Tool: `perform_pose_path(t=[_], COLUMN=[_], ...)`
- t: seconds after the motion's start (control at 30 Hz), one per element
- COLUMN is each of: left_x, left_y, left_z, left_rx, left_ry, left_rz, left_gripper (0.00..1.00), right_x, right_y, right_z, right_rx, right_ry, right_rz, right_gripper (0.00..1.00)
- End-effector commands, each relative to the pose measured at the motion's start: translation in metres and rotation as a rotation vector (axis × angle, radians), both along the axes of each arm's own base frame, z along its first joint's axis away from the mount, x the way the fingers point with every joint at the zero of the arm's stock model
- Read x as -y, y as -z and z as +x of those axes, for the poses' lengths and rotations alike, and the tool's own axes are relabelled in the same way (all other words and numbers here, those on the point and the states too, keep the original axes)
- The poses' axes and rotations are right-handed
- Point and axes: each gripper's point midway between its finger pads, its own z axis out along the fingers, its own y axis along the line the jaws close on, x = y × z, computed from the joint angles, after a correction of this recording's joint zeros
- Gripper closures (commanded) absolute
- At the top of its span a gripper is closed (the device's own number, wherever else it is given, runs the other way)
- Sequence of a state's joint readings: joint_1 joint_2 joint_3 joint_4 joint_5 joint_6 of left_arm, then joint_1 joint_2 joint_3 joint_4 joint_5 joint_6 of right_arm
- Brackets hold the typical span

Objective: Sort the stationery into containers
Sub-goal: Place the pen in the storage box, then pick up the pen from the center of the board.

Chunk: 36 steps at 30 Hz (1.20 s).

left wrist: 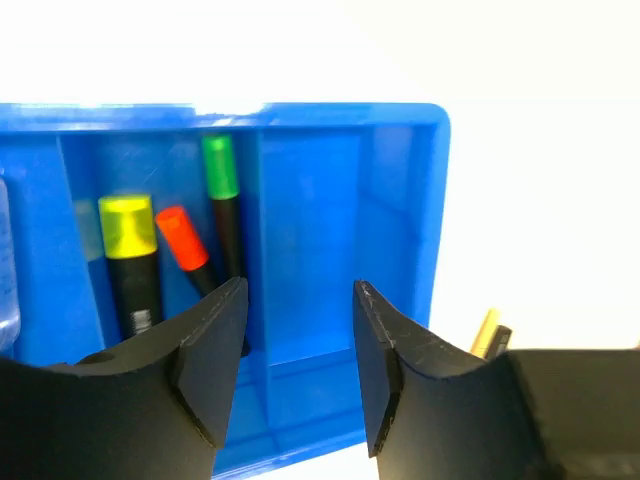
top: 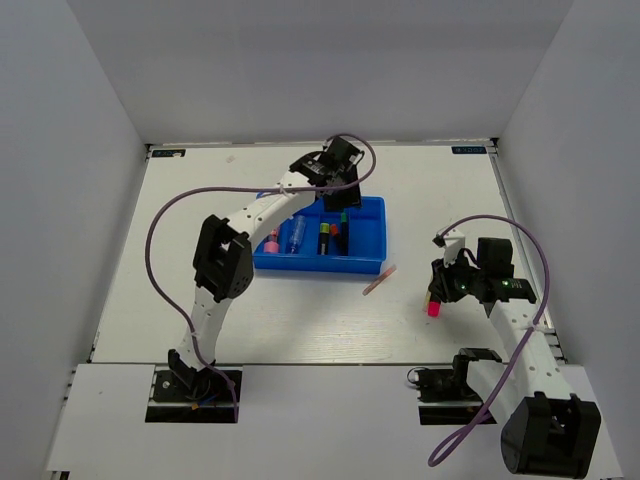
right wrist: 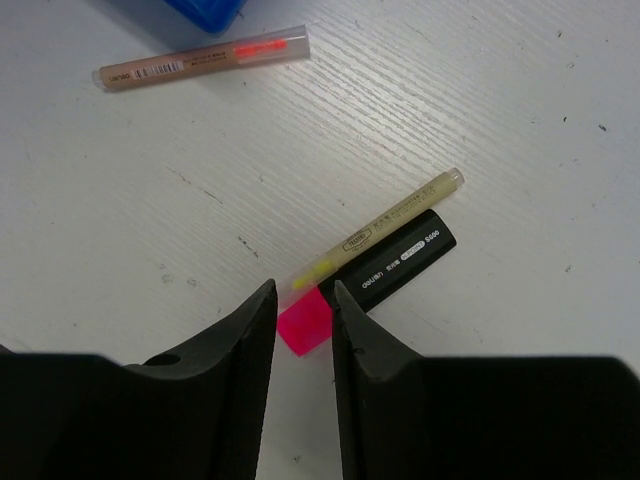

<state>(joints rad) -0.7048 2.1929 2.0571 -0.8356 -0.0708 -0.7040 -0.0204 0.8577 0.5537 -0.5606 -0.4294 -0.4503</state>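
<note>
From above, the tray (top: 370,238) lies in the middle of the desk (top: 300,325). The left hand (top: 338,198) hangs over the tray's far side. A pink tube (top: 271,242) lies in its left compartment and a blue tube (top: 296,234) in the next. The markers are in the compartment after that, and the rightmost one holds nothing. An orange stick (top: 380,280) lies on the desk just off the tray's near right corner. Well to the right, the right hand (top: 436,297) is low over the desk, with the bright end of a pink marker (top: 433,308) showing just below it.

In the left wrist view, the left hand is about half open and holds nothing, its fingers (left wrist: 205,350) above the tray. Behind them one compartment holds a yellow marker (left wrist: 128,255), an orange marker (left wrist: 186,243) and a green marker (left wrist: 221,190), side by side.

In the right wrist view, the right hand is narrow, and the pink marker's cap sits in the gap between its fingers (right wrist: 250,350). I cannot tell whether they press on it. The marker lies flat on the desk, its black body pointing away to the right. A yellow stick (right wrist: 395,222) lies alongside, touching it. The orange stick lies farther off, near the tray's corner.
</note>
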Motion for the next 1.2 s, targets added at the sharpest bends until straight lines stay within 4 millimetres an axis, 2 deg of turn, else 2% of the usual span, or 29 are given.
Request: perform_pose_path(t=[0.0, 0.03, 0.1, 0.13, 0.17, 0.2, 0.23, 0.27, 0.3, 0.33, 0.37, 0.4, 0.43, 0.47, 0.5, 0.57, 0.6, 0.63, 0.67, 0.73, 0.8, 0.83, 0.9, 0.93, 1.0, 1.03, 1.17], left_x=[0.009, 0.009, 0.004, -0.001, -0.016, -0.023, -0.038, -0.054, -0.064, -0.085, -0.098, -0.113, -0.126, -0.143, -0.158, -0.182, -0.204, -0.214, -0.229, -0.26, -0.272, -0.285, -0.288, -0.293, -0.301, -0.302, -0.305], left_y=[-0.02, -0.02, -0.037, -0.042, -0.049, -0.053, -0.044, -0.049, -0.06, -0.06, -0.052, -0.055, -0.07, -0.05, -0.079, -0.085, -0.092, -0.092, -0.079, -0.075, -0.077, -0.066, -0.057, -0.036, -0.034, -0.02, -0.007], left_z=[0.001, -0.001, -0.005, -0.006, -0.015, -0.018, -0.025, -0.033, -0.039, -0.051, -0.059, -0.069, -0.077, -0.09, -0.098, -0.103, -0.119, -0.124, -0.13, -0.149, -0.16, -0.17, -0.177, -0.185, -0.187, -0.191, -0.197], left_rx=[0.012, 0.012, 0.052, 0.07, 0.089, 0.097, 0.081, 0.092, 0.105, 0.097, 0.079, 0.079, 0.109, 0.073, 0.139, 0.167, 0.196, 0.199, 0.175, 0.194, 0.22, 0.216, 0.199, 0.148, 0.159, 0.135, 0.122], left_ry=[0.025, 0.028, 0.037, 0.031, 0.037, 0.031, 0.019, 0.028, 0.024, 0.013, 0.013, 0.006, -0.008, -0.013, -0.038, -0.084, -0.112, -0.128, -0.155, -0.207, -0.231, -0.256, -0.257, -0.258, -0.288, -0.291, -0.301], left_rz=[-0.06, -0.061, -0.075, -0.065, -0.033, -0.019, 0.036, 0.084, 0.094, 0.16, 0.196, 0.207, 0.208, 0.259, 0.216, 0.232, 0.226, 0.226, 0.245, 0.239, 0.216, 0.217, 0.195, 0.204, 0.169, 0.163, 0.156], left_gripper=[0.43, 0.45, 0.48, 0.62, 0.77, 0.88, 0.92, 0.92, 0.89, 0.64, 0.47, 0.36, 0.26, 0.15, 0.1, 0.09, 0.09, 0.09, 0.1, 0.13, 0.13, 0.13, 0.12, 0.1, 0.1, 0.1, 0.09], right_x=[-0.002, 0.0, 0.002, 0.006, 0.011, 0.013, 0.017, 0.028, 0.03, 0.036, 0.038, 0.037, 0.035, 0.033, 0.03, 0.024, 0.022, 0.022, 0.021, 0.023, 0.023, 0.022, 0.023, 0.023, 0.024, 0.027, 0.033], right_y=[-0.01, -0.009, -0.009, -0.009, -0.009, -0.014, -0.015, -0.009, -0.021, -0.017, -0.021, -0.018, -0.018, -0.018, -0.017, -0.012, -0.01, -0.008, -0.006, 0.002, 0.011, 0.012, 0.016, 0.018, 0.023, 0.026, 0.038], right_z=[0.005, 0.005, 0.007, 0.01, 0.014, 0.02, 0.022, 0.02, 0.029, 0.027, 0.027, 0.026, 0.027, 0.024, 0.023, 0.021, 0.02, 0.019, 0.017, 0.008, 0.001, 0.001, 0.0, -0.002, -0.001, 0.001, 0.006], right_rx=[0.02, 0.02, 0.019, 0.021, 0.026, 0.014, 0.004, -0.041, -0.053, -0.098, -0.124, -0.157, -0.182, -0.208, -0.222, -0.263, -0.282, -0.306, -0.327, -0.394, -0.429, -0.427, -0.442, -0.451, -0.473, -0.473, -0.497], right_ry=[-0.008, -0.002, 0.011, 0.032, 0.065, 0.12, 0.147, 0.206, 0.262, 0.297, 0.328, 0.338, 0.358, 0.359, 0.356, 0.352, 0.347, 0.352, 0.356, 0.375, 0.375, 0.37, 0.378, 0.384, 0.398, 0.409, 0.442], right_rz=[0.012, 0.006, 0.001, -0.014, -0.035, -0.022, -0.03, -0.076, -0.058, -0.085, -0.081, -0.078, -0.06, -0.045, -0.035, -0.005, 0.004, 0.001, 0.001, -0.007, -0.018, -0.018, -0.019, -0.027, -0.031, -0.048, -0.081], right_gripper=[0.68, 0.68, 0.59, 0.56, 0.56, 0.56, 0.56, 0.58, 0.6, 0.6, 0.6, 0.58, 0.58, 0.58, 0.58, 0.61, 0.7, 0.74, 0.77, 0.82, 0.82, 0.8, 0.76, 0.74, 0.67, 0.65, 0.65])
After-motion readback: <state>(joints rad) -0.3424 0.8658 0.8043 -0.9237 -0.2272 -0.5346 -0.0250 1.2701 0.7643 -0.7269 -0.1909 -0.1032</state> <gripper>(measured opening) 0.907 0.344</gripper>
